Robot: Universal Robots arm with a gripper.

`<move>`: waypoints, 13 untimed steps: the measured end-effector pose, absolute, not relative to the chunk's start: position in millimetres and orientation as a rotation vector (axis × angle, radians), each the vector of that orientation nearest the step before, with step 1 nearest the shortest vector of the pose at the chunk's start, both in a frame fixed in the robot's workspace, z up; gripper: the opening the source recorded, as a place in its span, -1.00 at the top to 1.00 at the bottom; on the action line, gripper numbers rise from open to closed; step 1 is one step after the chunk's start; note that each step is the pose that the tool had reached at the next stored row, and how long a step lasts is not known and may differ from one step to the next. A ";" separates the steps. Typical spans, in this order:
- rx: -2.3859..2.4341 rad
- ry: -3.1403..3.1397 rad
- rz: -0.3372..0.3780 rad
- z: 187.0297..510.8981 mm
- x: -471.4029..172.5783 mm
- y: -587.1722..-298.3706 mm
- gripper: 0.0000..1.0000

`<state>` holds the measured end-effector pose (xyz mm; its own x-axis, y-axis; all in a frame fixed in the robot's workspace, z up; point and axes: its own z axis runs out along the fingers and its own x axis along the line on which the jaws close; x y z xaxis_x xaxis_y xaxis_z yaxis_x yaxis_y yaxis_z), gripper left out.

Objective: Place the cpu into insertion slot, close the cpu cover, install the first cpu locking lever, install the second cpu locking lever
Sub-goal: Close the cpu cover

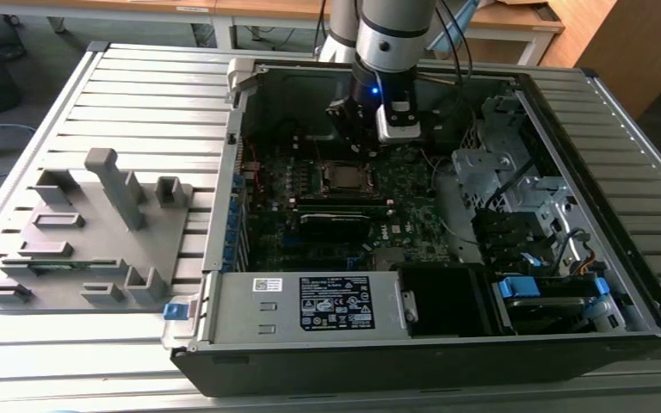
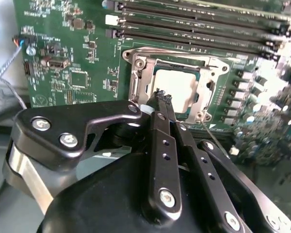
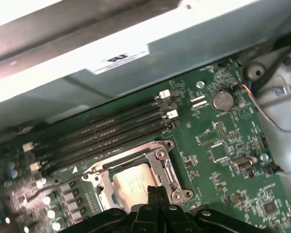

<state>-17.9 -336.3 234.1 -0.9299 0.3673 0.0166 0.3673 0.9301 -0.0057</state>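
The cpu (image 1: pixel 342 176) sits in the insertion slot (image 2: pixel 214 85) near the middle of the green board, and the cpu cover (image 3: pixel 161 167) appears to lie flat around it, its pale metal top showing through the window. Starting from the exterior view's left, a grey holder block (image 1: pixel 89 232) rests on the slatted worktop (image 1: pixel 135 77), well apart from the work. Next comes the open computer case (image 1: pixel 423 361) with the board inside it. The arm (image 1: pixel 394 34) reaches down into the case from above, just beyond the slot. Toward the exterior view's right stand the metal drive cages (image 1: pixel 503 172). In both wrist views the hand (image 2: pixel 162 97) is closed, its two black fingers (image 3: pixel 153 190) pressed together with nothing between them, and the tips are poised at the edge of the cover, close to the chip. Whether they touch the metal cannot be told, nor whether either locking lever is latched. The likely trouble is a push that lands slightly off. Narrow closed tips could skid off a thin lever and strike the cpu top, the cover or the small parts beside the slot. A half-caught lever could also spring back up. The long black memory slots (image 2: pixel 199 24) lie just beside the slot, and loose cables hang near the arm, so a wide sweep might catch on either.
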 end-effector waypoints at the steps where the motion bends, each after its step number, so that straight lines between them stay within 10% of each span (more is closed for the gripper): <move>1: -0.556 -3.074 0.004 234.1 -17.9 -336.3 0.79; 13: -0.217 -3.117 0.007 233.0 -17.9 -336.3 0.79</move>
<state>-17.9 -336.3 233.0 -0.9902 0.1385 0.0166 0.1384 0.9904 -0.0057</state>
